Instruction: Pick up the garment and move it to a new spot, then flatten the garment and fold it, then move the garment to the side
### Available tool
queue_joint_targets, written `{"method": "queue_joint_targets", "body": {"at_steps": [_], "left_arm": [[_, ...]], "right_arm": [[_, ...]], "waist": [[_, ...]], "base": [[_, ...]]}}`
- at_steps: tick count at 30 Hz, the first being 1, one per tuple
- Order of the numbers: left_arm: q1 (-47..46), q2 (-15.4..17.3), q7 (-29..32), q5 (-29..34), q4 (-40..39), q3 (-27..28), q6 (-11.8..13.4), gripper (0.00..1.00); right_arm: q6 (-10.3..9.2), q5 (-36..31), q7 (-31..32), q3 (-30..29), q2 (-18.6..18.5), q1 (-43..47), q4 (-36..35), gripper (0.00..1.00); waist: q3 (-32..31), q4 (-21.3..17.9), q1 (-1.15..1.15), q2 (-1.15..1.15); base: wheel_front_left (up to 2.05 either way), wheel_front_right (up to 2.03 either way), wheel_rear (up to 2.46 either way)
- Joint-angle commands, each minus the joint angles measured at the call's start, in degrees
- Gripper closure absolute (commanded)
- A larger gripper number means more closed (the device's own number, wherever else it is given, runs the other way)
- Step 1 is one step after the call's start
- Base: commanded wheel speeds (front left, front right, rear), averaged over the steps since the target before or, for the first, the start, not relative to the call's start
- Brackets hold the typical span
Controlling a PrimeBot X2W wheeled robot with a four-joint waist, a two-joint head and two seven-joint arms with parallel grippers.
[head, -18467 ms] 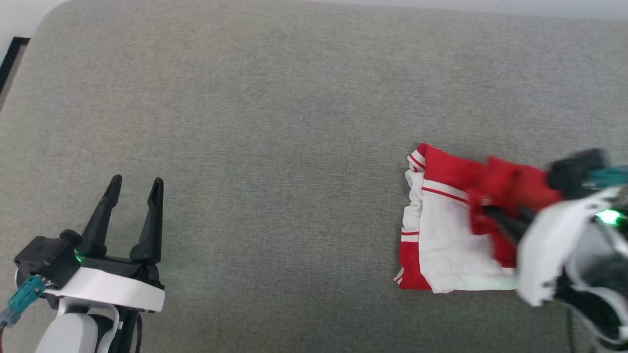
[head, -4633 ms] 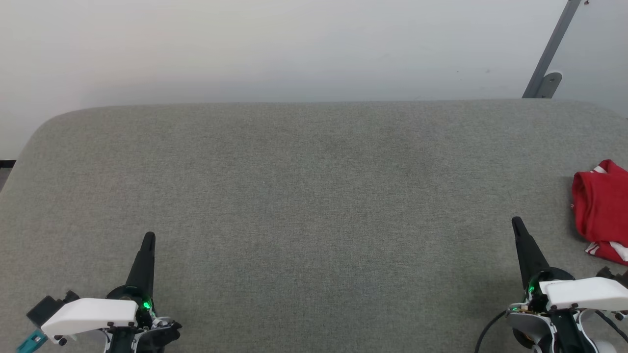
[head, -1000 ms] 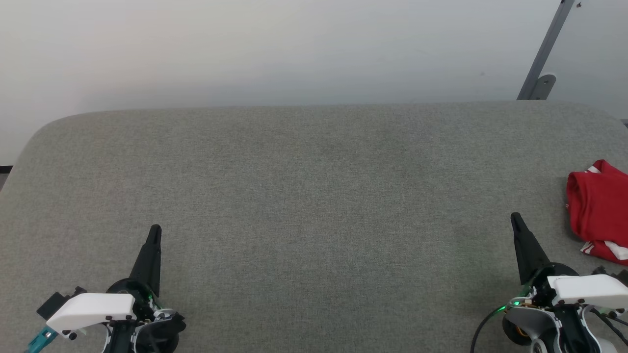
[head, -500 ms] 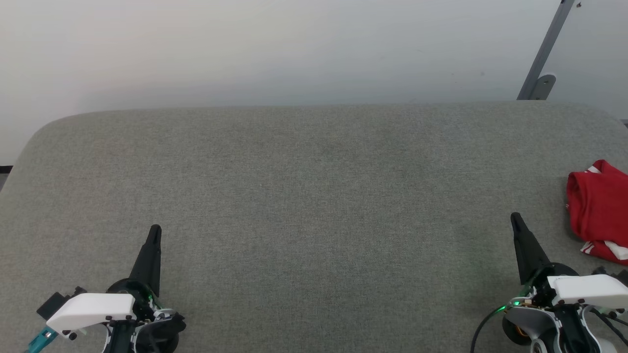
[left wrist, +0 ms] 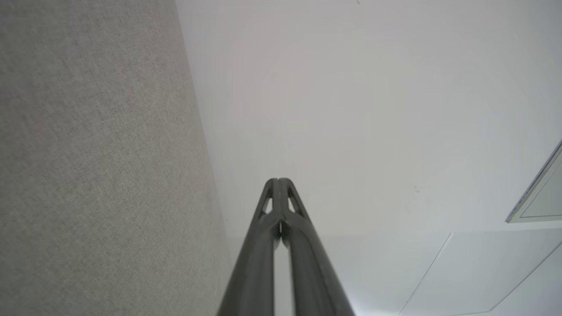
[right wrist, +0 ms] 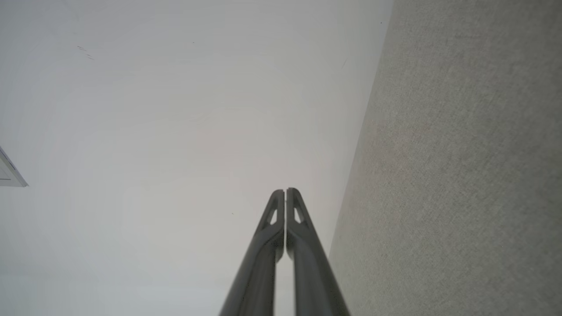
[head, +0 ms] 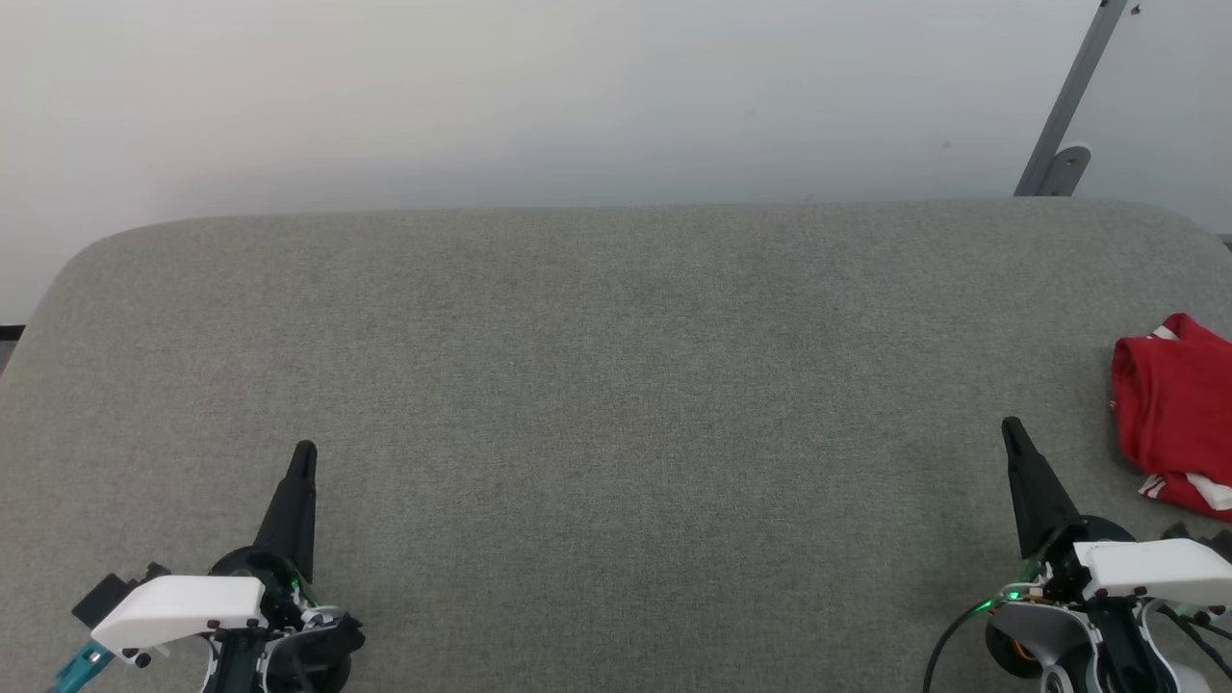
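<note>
Seemingly the last step, setting the garment aside, was all but finished, so doing it well meant leaving things alone. At the lower left of the head view the left gripper lay low over the grey padded surface, its two fingers pressed together and grasping nothing. Across the broad bare middle, at the lower right, the right gripper was clenched in the same way and was just as empty. Further right lay the garment, a rumpled red bundle with striped trim at its lower edge. It was near that claw but apart from it, and the picture's right border cut it off, so whether it overhung the padding could not be told. A sound finish would probably keep both claws clear of the cloth, so that no fold got dragged loose, and would check that the bundle rested wholly on the surface. Counted, there were two grippers, one garment, one padded surface and one slanted metal strut against the wall.
</note>
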Motion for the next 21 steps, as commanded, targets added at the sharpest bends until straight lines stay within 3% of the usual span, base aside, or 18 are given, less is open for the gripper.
{"method": "queue_joint_targets", "body": {"at_steps": [1, 21], "left_arm": [[-0.72, -0.02, 0.18, 0.14, -0.03, 0.15, 0.12, 1.0], [-0.72, -0.02, 0.19, 0.16, -0.03, 0.17, 0.12, 1.0]], "right_arm": [[-0.02, -0.11, 0.08, -0.06, 0.08, -0.51, 0.14, 1.0], [-0.02, -0.13, 0.11, -0.07, 0.09, -0.5, 0.14, 1.0]], "waist": [[0.0, 0.0, 0.0, -0.01], [0.0, 0.0, 0.0, -0.01]], "base": [[0.0, 0.0, 0.0], [0.0, 0.0, 0.0]]}}
